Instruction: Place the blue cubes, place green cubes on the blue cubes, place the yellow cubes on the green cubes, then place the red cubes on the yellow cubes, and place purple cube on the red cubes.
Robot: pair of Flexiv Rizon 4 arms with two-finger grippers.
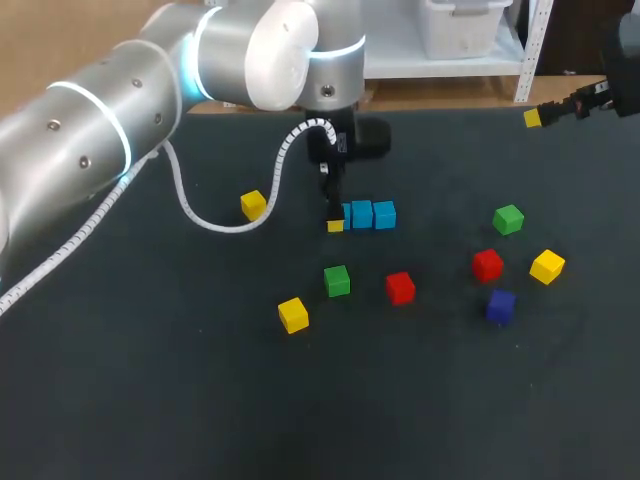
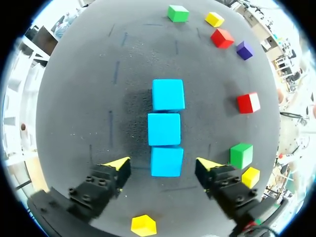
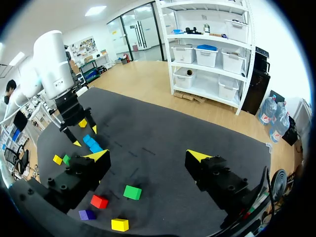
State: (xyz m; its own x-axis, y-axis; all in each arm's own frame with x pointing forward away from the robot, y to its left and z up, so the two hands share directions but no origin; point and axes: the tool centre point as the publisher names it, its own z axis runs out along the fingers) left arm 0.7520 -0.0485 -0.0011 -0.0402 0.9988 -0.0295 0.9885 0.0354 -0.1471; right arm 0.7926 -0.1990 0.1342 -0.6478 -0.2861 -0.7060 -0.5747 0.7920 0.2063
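Left claw [image 2: 162,164] spread astride end blue cube [image 2: 167,161]

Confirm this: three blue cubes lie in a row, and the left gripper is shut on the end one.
Wrong on the grip. The left wrist view shows the left gripper open, its fingers clear of the end cube on both sides. The three blue cubes do lie in a row.

No readable text, numbers or labels in any view. The blue cubes [image 2: 164,129] show plain faces. Faint short dashes [image 2: 117,72] on the black table [image 2: 74,108] may be markings, but they're too faint to read as characters.
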